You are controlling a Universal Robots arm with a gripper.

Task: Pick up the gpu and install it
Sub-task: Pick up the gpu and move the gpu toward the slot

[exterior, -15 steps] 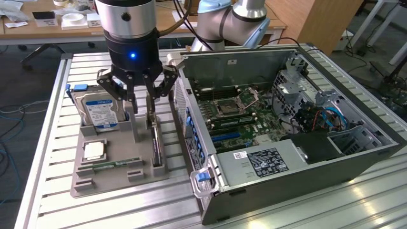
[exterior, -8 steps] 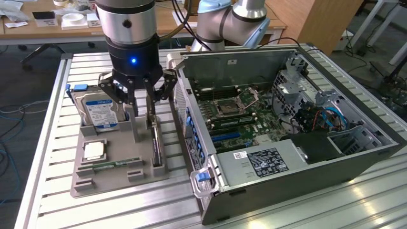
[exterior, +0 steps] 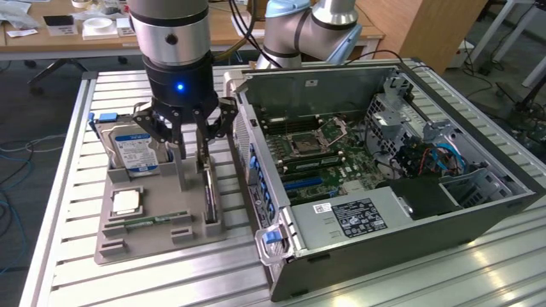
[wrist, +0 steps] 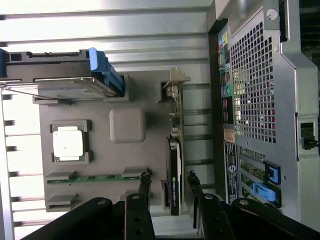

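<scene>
A grey holder (exterior: pixel 140 242) sits on the slatted metal table (exterior: pixel 171 281), and everything else is placed from it. At the holder's far edge, toward the exterior view's left, a hard drive (exterior: pixel 130 150) with a blue-and-white label stands upright in a slot. In the holder's middle lie a square silver processor (exterior: pixel 126 202) and a narrow green memory stick (exterior: pixel 153 220). Along the holder's edge toward the exterior view's right, the gpu (exterior: pixel 210 198) stands on its long edge in a slot. It is a thin card with a black cooler face carrying a small green mark, a dark board behind it, and a silver metal bracket (wrist: pixel 176 79) at the end nearer the hard drive. The end effector (exterior: pixel 194 157) hangs straight over the gpu. Its black fingers (wrist: pixel 144 186) are parted and reach down on either side of the card without clamping it, so it holds nothing. Just past the holder on the exterior view's right lies the open computer case (exterior: pixel 384 220), motherboard exposed.
</scene>
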